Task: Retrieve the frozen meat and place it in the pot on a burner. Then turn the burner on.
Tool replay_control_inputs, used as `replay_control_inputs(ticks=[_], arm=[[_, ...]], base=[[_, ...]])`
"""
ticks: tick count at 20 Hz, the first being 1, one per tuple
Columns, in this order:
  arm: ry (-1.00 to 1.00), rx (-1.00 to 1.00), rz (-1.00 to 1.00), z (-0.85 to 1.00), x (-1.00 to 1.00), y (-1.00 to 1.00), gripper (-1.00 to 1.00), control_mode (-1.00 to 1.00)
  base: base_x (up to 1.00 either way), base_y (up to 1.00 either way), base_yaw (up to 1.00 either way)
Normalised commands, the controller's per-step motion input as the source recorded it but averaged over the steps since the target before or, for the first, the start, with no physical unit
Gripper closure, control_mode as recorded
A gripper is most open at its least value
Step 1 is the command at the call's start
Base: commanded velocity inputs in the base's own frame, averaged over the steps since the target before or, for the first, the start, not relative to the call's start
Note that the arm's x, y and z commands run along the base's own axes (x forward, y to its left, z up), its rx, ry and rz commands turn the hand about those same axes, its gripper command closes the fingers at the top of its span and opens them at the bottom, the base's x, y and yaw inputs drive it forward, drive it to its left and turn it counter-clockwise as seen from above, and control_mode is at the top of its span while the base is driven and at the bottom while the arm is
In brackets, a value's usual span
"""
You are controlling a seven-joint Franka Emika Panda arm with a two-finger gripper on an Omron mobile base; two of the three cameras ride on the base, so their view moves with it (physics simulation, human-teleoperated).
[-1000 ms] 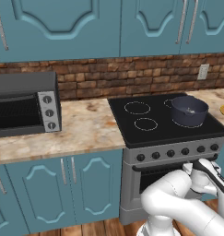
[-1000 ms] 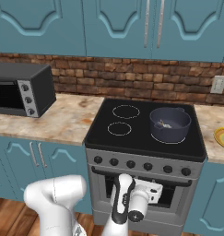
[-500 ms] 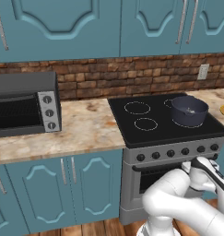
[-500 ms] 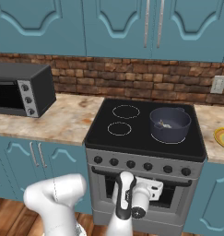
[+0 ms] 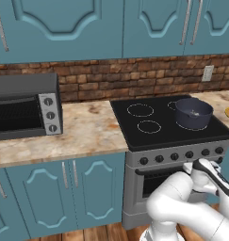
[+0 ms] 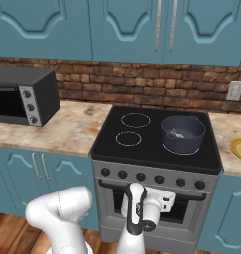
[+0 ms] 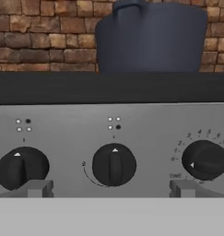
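The dark blue-grey pot (image 5: 193,113) (image 6: 182,134) stands on the stove's front right burner. A small pale piece (image 6: 177,133) lies on its bottom, and I take it for the frozen meat. In the hand view the pot (image 7: 152,37) rises behind the control panel. My gripper (image 7: 111,189) (image 6: 161,201) hangs low in front of the stove's knob row. It is open, with its fingertips (image 7: 39,188) wide apart on either side of the middle knob (image 7: 114,164). Nothing is held.
Two more knobs (image 7: 21,168) (image 7: 204,160) flank the middle one. A black toaster oven (image 5: 24,106) (image 6: 23,96) sits on the counter to the left. A yellow plate (image 6: 239,147) lies on the counter right of the stove. The oven door is just behind the hand.
The arm has shifted only slightly in front of the stove. The gripper stays open and the pot has not moved.
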Motion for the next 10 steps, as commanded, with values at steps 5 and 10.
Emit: replay_control_inputs(ticks=[5,10], arm=[[0.0,0.0,0.0,-0.17,0.29,-0.04,-1.0,-1.0],[0.0,0.0,0.0,-0.05,0.29,-0.01,-1.0,-1.0]], base=[[0.0,0.0,0.0],[0.0,0.0,0.0]])
